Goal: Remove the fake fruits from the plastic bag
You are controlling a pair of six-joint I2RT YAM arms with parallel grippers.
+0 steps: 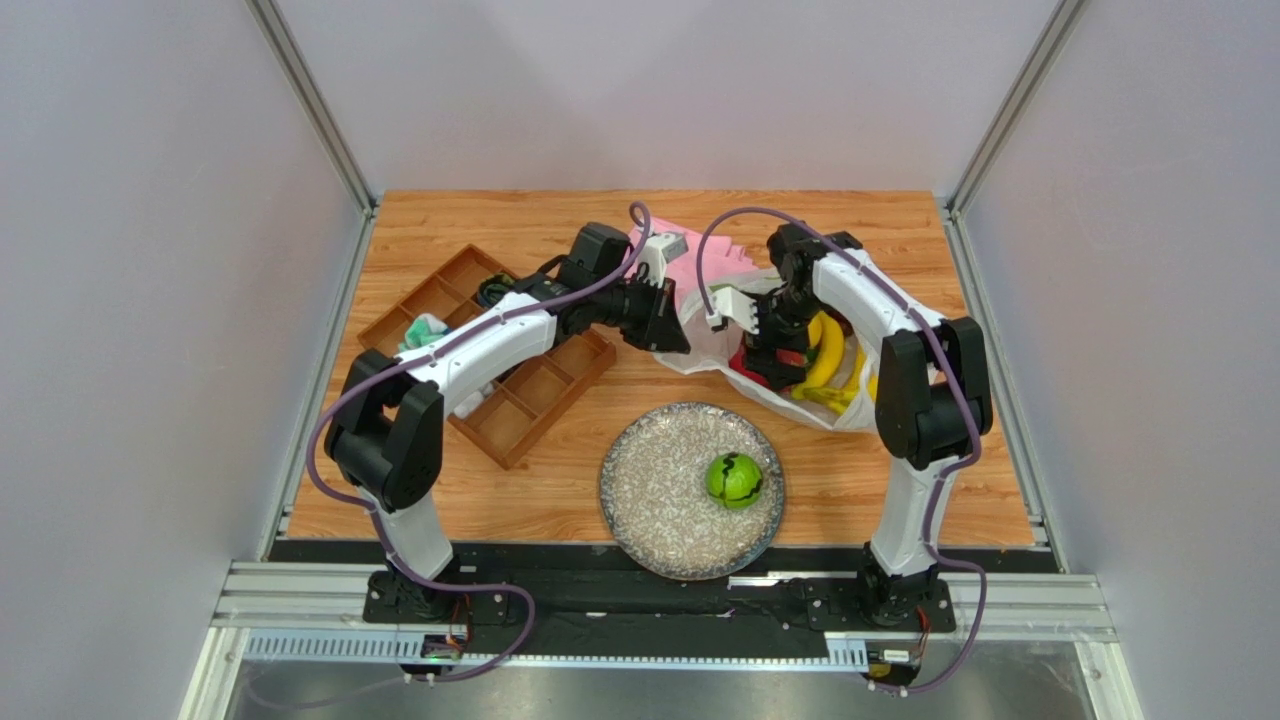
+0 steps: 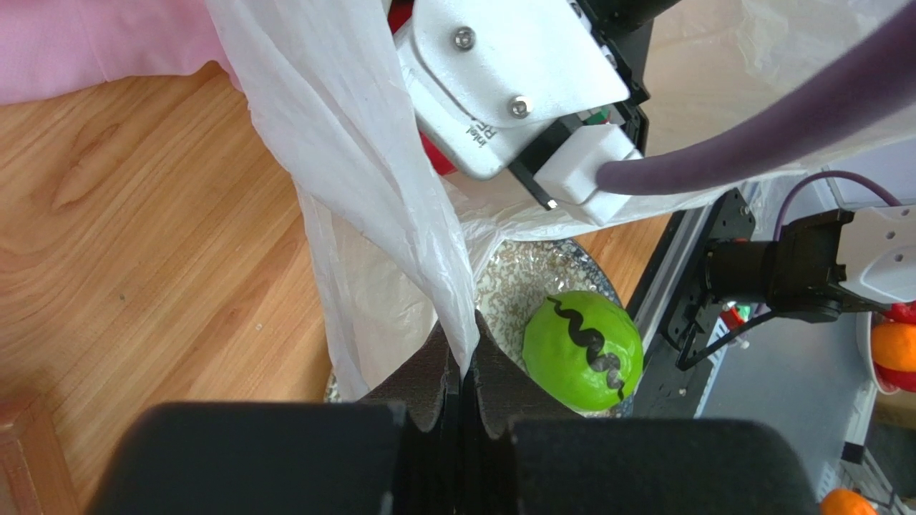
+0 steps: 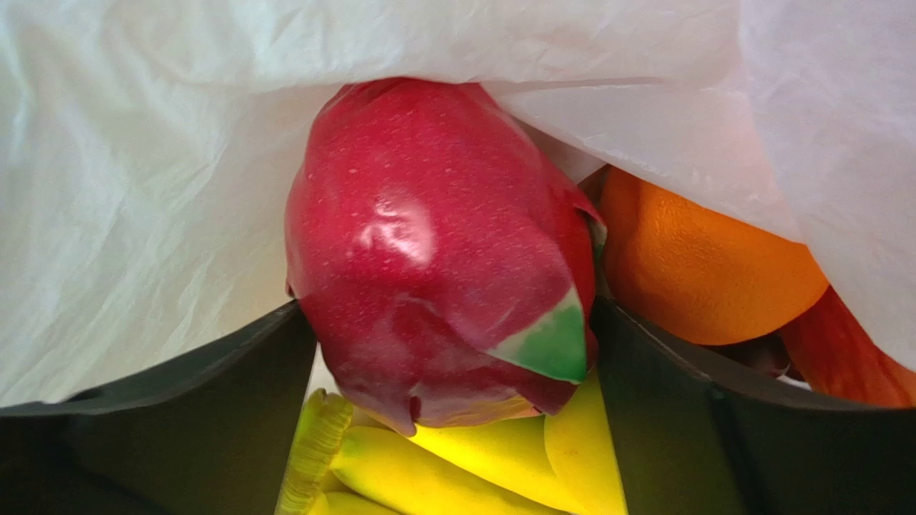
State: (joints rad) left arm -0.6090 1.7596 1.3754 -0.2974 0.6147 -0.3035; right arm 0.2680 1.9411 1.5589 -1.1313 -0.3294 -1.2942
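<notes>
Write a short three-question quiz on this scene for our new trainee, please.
1. True or false: the green fruit lies on the plate, outside the plastic bag.
2. Which fruit sits between the fingers of the open right gripper: A pineapple, B dragon fruit, C watermelon?
3. What is the left gripper pinching?
Key: 1 true; 2 B; 3 a fold of the plastic bag.
</notes>
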